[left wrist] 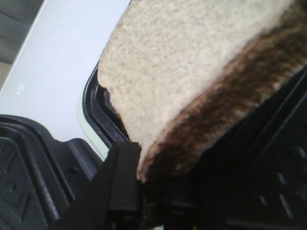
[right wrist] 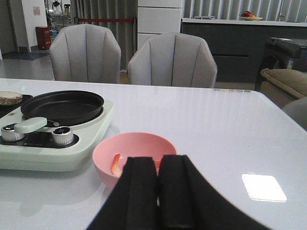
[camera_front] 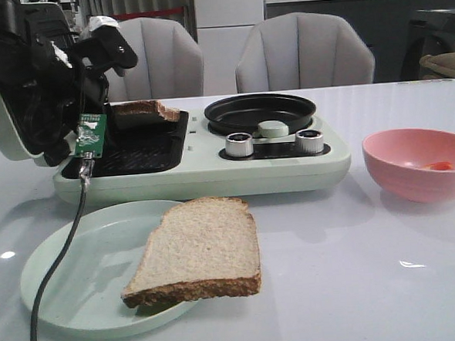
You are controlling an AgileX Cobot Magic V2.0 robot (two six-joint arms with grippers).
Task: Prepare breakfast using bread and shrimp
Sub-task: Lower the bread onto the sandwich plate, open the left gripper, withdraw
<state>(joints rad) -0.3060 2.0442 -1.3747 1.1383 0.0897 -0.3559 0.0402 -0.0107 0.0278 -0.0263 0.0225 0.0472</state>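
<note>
Fingers of the left gripper [left wrist: 144, 201] pinch one bread slice [camera_front: 143, 111] over the grill plate [camera_front: 138, 154] at ten o'clock, presumably for toasting; right gripper [right wrist: 158, 184] closed, empty, near the shrimp [right wrist: 115, 164] bowl [camera_front: 419, 163].

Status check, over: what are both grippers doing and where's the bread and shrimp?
Left gripper shut on one bread slice over the open grill plate. Right gripper shut, empty. Second slice on plate; shrimp in pink bowl. Nothing blocking.
</note>
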